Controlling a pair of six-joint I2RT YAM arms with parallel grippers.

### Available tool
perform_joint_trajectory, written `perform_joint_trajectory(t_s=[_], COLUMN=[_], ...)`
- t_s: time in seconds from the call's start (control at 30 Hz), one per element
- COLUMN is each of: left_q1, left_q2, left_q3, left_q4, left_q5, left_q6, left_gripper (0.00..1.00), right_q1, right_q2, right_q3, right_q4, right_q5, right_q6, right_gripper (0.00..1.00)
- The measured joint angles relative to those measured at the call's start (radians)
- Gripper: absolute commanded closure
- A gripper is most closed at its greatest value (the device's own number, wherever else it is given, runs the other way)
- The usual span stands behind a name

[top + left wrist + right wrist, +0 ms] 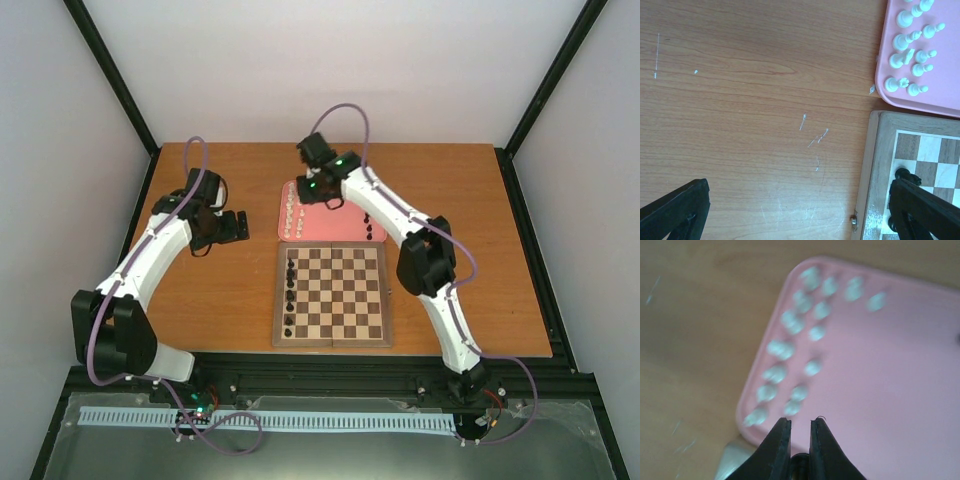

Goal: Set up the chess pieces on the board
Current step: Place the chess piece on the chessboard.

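Right wrist, right claw [800, 422] nearly closed, hold unclear, chess pieces [781, 349] just ahead

left arm [150, 250], right arm [395, 208]: white shells, black joints | cables [93, 345]: purple | LEDs [313, 184]: green | left hand [799, 187], right hand [800, 422]: black

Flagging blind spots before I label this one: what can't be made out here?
Right wrist: white pieces blurred, types unreadable.
Right wrist: right gripper nearly closed; dark shape between the jaws cut by bottom edge, so a held piece is uncertain.
Top: right arm covers part of tray; pieces too small to identify.
Left wrist: board cut by frame; a finger of the left gripper hides some black pieces.
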Motion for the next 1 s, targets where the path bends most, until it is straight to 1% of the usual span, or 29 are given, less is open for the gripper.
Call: perform_joint_trajectory(t_s=[0.2,0.33,0.47,1.0], left_q1=[0.000,0.000,0.000,0.000], left_q2=[-0.025,-0.038,-0.041,-0.041], left_q3=[-0.003,-0.008,-0.017,-0.023], left_q4=[0.000,0.001,0.005,0.015], left_q5=[0.001,0.004,0.007,0.011], left_q6=[0.000,0.000,0.000,0.000], left_gripper=[0.00,0.00,0.00,0.00], right_q1=[0.143,0.173,0.178,0.219], right_q2=[-0.021,-0.049,-0.062,-0.063], right_q3=[-0.129,-0.248,-0.317,-0.322], right_q4=[0.023,0.043,0.055,0.074], right_q5=[-0.034,-0.052,-0.059,-0.078], right_q6=[0.027,0.046,0.058,0.060], right_gripper=[0.92,0.93,0.93,0.92])
